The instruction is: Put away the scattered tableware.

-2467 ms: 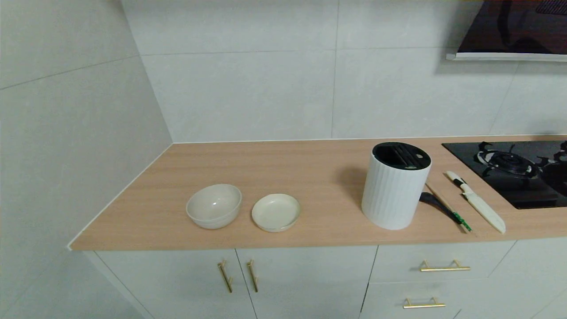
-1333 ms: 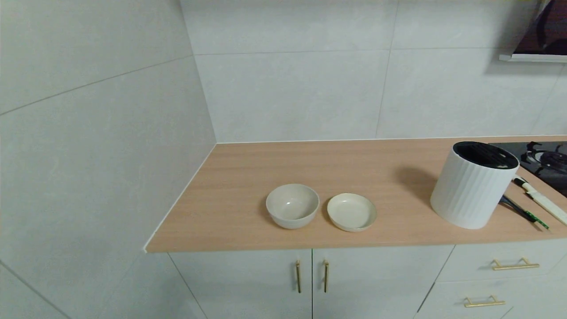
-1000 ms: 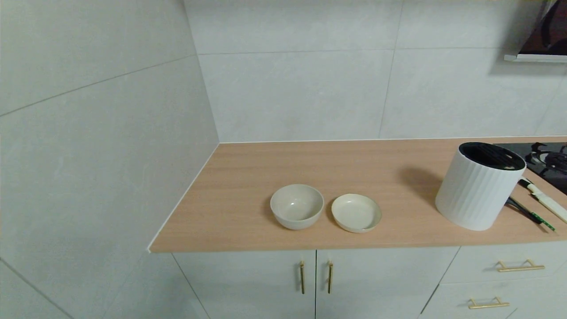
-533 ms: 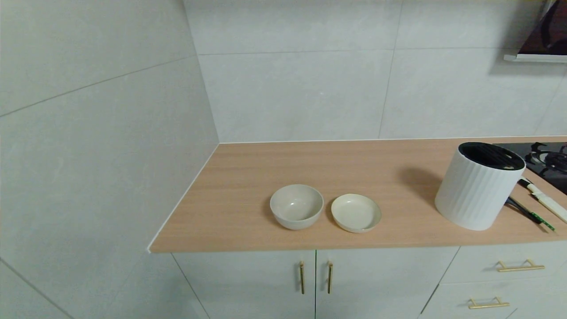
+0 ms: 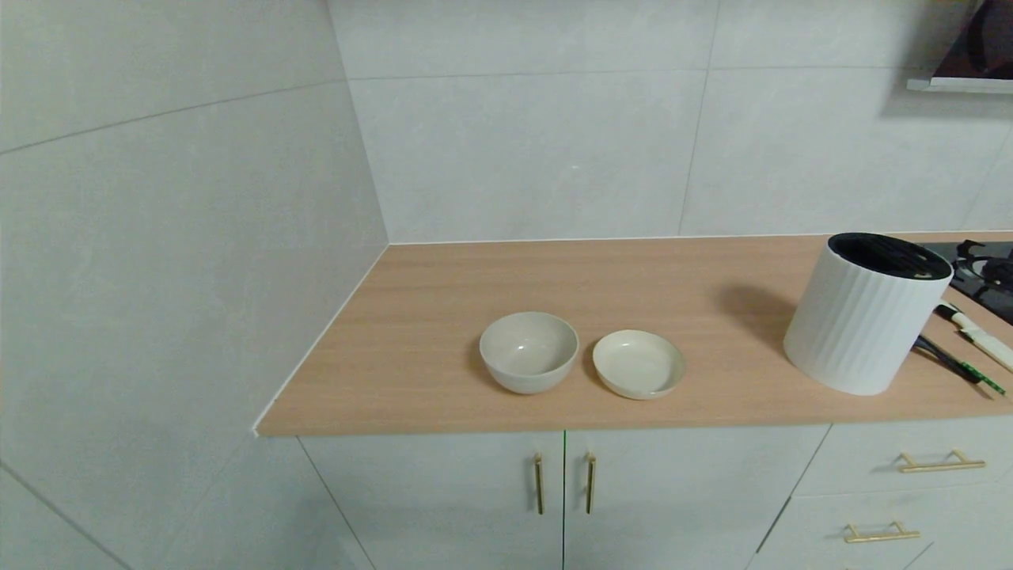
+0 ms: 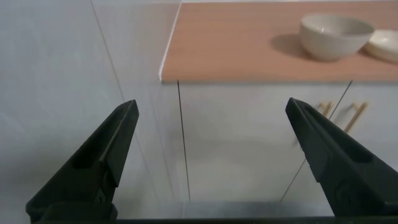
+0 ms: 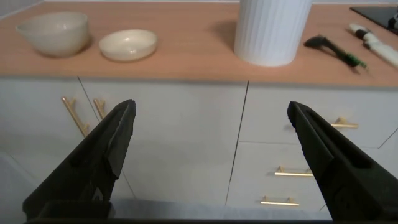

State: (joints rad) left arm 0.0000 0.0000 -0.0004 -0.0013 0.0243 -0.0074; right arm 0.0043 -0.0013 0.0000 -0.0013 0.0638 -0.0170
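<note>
A beige bowl [image 5: 529, 351] and a shallow cream dish [image 5: 639, 363] sit side by side near the front edge of the wooden counter [image 5: 554, 277]. A white ribbed utensil holder [image 5: 865, 317] with a black slotted top stands at the right. To the right of it lie a black spoon [image 5: 946, 358] with a green handle end and a white knife [image 5: 980, 340]. My left gripper [image 6: 208, 155] hangs open below counter height, facing the cabinet's left corner, with the bowl [image 6: 336, 36] beyond. My right gripper [image 7: 211, 155] is open in front of the cabinet doors, below the dish [image 7: 129, 44] and holder [image 7: 271, 30].
White tiled walls close the counter's left side and back. A black gas hob [image 5: 985, 269] lies at the far right. Below the counter are white cabinet doors with gold handles [image 5: 563, 481] and drawers [image 5: 910, 463].
The head camera swung left, then tipped slightly, so the whole scene shifted right and a little up. The tableware on the counter has not moved.
</note>
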